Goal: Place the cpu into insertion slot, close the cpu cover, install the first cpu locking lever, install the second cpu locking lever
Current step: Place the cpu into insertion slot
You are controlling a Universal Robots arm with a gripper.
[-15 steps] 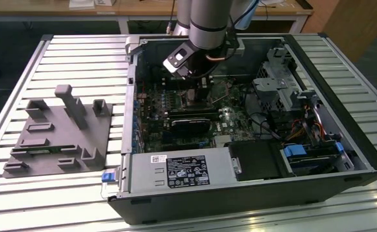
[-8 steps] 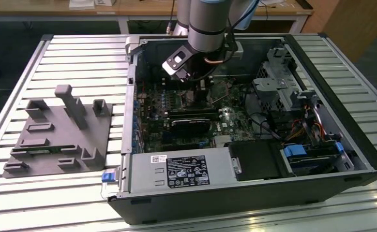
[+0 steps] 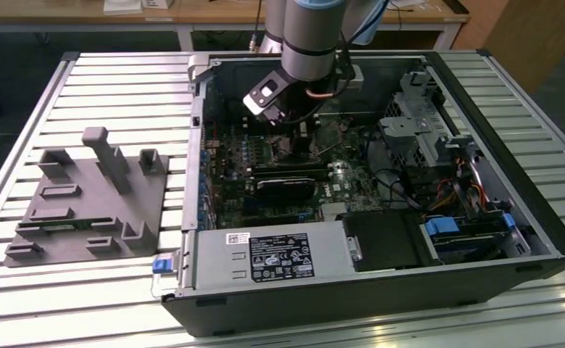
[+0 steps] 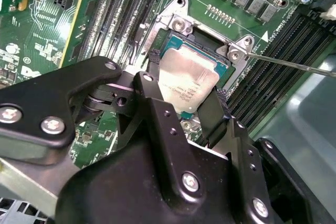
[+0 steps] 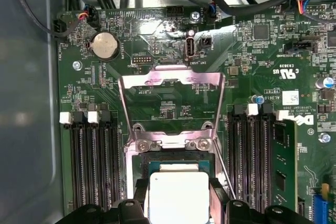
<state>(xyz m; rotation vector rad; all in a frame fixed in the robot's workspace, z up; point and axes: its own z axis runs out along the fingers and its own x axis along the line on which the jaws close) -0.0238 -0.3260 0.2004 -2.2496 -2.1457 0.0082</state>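
Inside the open computer case (image 3: 379,293), toward its far wall and a little to the exterior view's left of centre, the arm reaches straight down over the motherboard (image 3: 232,199). The gripper (image 4: 186,77) is clamped on the cpu (image 4: 188,85): one black finger (image 4: 152,69) presses one edge and its partner the opposite edge, so the chip sits flat between them, silvery top up. The cpu lies directly over the insertion slot (image 4: 207,40), its edges squared to the slot's frame, with nothing off to either side. I can't tell whether it is already bedded in or hanging just above. The cpu cover (image 5: 157,80) is swung fully open, lying back from its hinge on the side of the slot toward the coin battery (image 5: 104,44), clear of the fingers. A thin locking lever (image 4: 294,65) sticks out beside the slot, unlatched, and rows of memory slots (image 5: 92,166) flank it on both sides.
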